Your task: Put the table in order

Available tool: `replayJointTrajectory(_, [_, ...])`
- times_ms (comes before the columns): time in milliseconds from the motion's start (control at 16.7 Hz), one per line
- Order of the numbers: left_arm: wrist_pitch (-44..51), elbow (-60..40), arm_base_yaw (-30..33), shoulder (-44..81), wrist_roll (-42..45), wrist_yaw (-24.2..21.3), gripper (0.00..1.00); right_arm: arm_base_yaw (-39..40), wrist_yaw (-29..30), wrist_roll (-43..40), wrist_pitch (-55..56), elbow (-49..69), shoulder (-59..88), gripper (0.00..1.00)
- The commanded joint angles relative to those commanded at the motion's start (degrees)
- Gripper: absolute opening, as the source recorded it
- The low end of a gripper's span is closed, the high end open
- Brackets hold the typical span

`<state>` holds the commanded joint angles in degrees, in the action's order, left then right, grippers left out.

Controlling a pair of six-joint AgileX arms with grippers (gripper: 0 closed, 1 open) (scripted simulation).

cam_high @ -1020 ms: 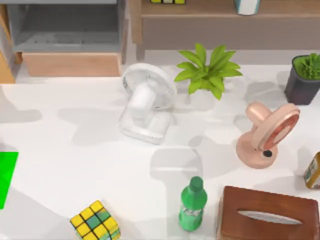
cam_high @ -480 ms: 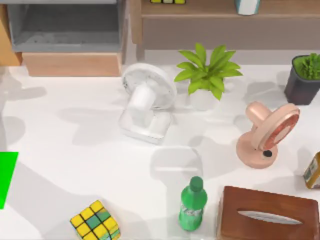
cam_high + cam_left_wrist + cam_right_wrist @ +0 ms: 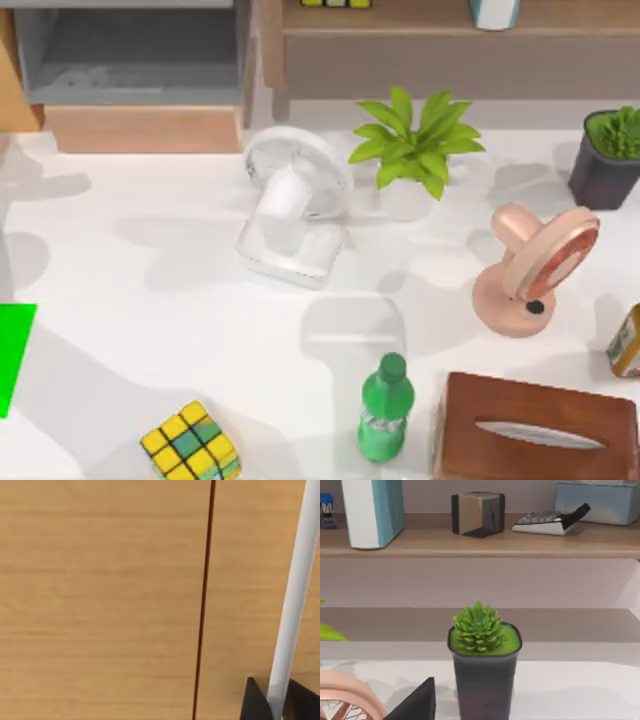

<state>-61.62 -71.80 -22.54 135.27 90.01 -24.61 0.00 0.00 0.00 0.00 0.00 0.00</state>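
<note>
The white table [image 3: 150, 300] carries a white fan [image 3: 292, 208], a leafy green plant [image 3: 415, 140], a pink fan [image 3: 530, 265], a succulent in a dark pot [image 3: 608, 155] [image 3: 482, 672], a green bottle [image 3: 386, 408], a brown tissue box [image 3: 540, 430] and a colour cube [image 3: 190, 442]. My left gripper [image 3: 277, 702] is close against a light wooden panel [image 3: 100, 600], with a thin white strip [image 3: 295, 590] running in line with it. My right gripper [image 3: 415, 705] hovers low over the table's right side, facing the potted succulent.
A grey cabinet with a wooden base [image 3: 140, 90] stands back left, a wooden shelf unit [image 3: 450, 40] back right, holding a teal box [image 3: 372, 510], a dark cube [image 3: 477, 514] and a calculator [image 3: 547, 522]. A green patch [image 3: 12, 350] and a yellow can [image 3: 626, 342] sit at the edges.
At the cabinet's left edge the wooden panel has shifted upward in the top view, and the shadows over the table's left side have moved. The objects on the table have stayed put.
</note>
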Motion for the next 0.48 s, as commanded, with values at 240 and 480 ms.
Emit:
replayJointTrajectory(240, [0.0,0.0,0.0,0.0,0.0,0.0,0.68,0.0,0.0,0.0,0.0,0.0,0.0,1.0])
replayJointTrajectory(480, [0.0,0.0,0.0,0.0,0.0,0.0,0.98,0.0,0.0,0.0,0.0,0.0,0.0,1.0])
